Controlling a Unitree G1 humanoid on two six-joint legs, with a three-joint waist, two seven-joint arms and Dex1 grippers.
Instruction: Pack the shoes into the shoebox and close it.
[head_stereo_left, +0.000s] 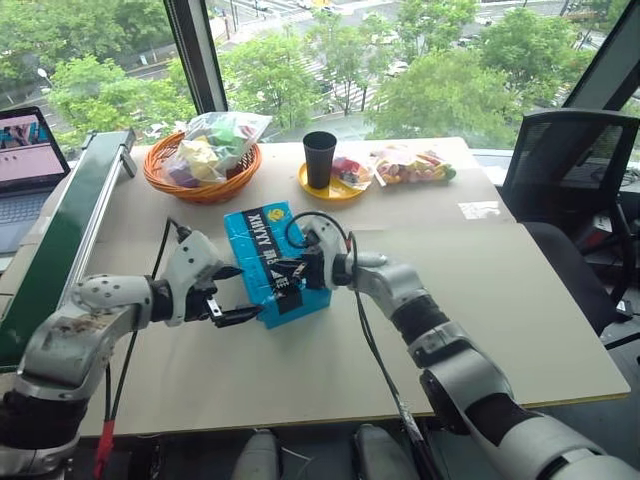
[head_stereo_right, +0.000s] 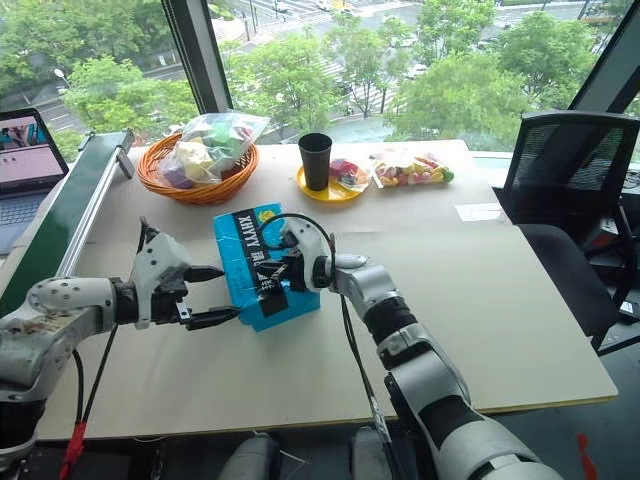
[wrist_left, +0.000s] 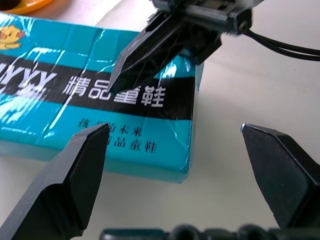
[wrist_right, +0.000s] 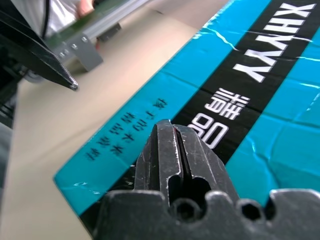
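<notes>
The turquoise shoebox (head_stereo_left: 250, 250) lies on the table with its lid down, the black band with white lettering facing up. My right gripper (head_stereo_left: 290, 268) is shut, and its tip (wrist_right: 167, 125) rests over the black band on the lid. My left gripper (head_stereo_left: 245, 292) is open just off the box's near left corner, and nothing sits between its fingers (wrist_left: 75, 160). The box's corner (wrist_left: 180, 165) lies between and beyond them. The shoes are hidden.
At the back stand an orange wicker basket (head_stereo_left: 165, 180) with a clear bag, a black cup (head_stereo_left: 319, 158) on a yellow plate (head_stereo_left: 318, 192) and a bag of coloured items (head_stereo_left: 410, 165). A green rail (head_stereo_left: 70, 230) and a laptop (head_stereo_left: 30, 160) line the left edge; a black chair (head_stereo_left: 570, 170) stands at the right.
</notes>
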